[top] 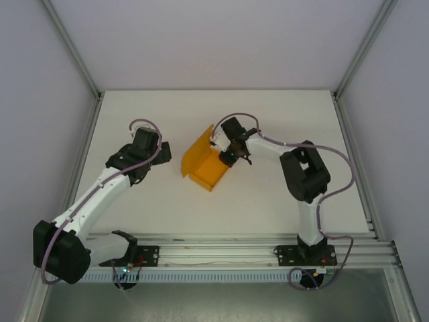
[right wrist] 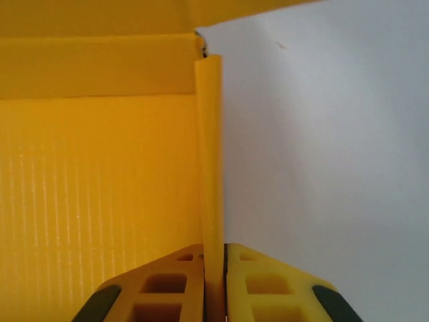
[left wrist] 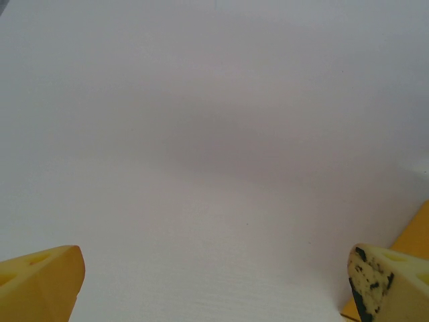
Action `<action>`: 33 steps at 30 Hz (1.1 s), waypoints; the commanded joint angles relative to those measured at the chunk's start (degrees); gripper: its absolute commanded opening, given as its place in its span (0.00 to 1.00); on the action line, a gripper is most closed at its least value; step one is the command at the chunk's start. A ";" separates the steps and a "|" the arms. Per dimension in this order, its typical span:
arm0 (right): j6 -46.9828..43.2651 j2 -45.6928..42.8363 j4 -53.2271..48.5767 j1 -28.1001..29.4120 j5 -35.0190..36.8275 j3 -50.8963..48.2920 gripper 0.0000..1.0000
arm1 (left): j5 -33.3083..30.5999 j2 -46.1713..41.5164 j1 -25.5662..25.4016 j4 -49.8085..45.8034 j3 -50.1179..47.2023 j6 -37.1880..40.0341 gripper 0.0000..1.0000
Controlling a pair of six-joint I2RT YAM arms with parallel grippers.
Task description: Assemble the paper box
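The paper box is a bright orange-yellow card, partly folded, lying in the middle of the white table with its walls standing up. My right gripper is at the box's right side. In the right wrist view its jaws pinch an upright side wall edge-on, the box floor spreading to the left; the right gripper is shut on that wall. My left gripper hangs left of the box, apart from it, and its yellow fingers stand wide over bare table, with a box corner at the right edge.
The white table has bare room in front of and behind the box. Grey enclosure walls and metal posts border the table. The aluminium rail carrying both arm bases runs along the near edge.
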 commanded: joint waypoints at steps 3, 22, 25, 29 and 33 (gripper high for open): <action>33.62 -7.44 6.27 4.10 19.28 -6.21 0.11 | -1.45 -1.26 0.46 3.08 -0.70 -2.09 1.00; 58.59 -14.44 -0.77 12.62 30.23 -10.44 0.68 | 17.88 2.29 0.48 15.39 -2.26 13.56 1.00; 50.78 -16.96 -1.00 10.69 30.55 -10.33 0.76 | 19.78 4.09 0.50 15.20 -0.80 19.43 1.00; 29.10 -20.62 -0.63 4.68 18.13 -9.40 1.00 | 22.93 9.64 0.46 9.33 5.36 27.37 1.00; 8.67 -20.78 -2.35 0.54 8.23 -6.13 1.00 | 26.31 15.08 0.49 6.41 9.75 36.59 1.00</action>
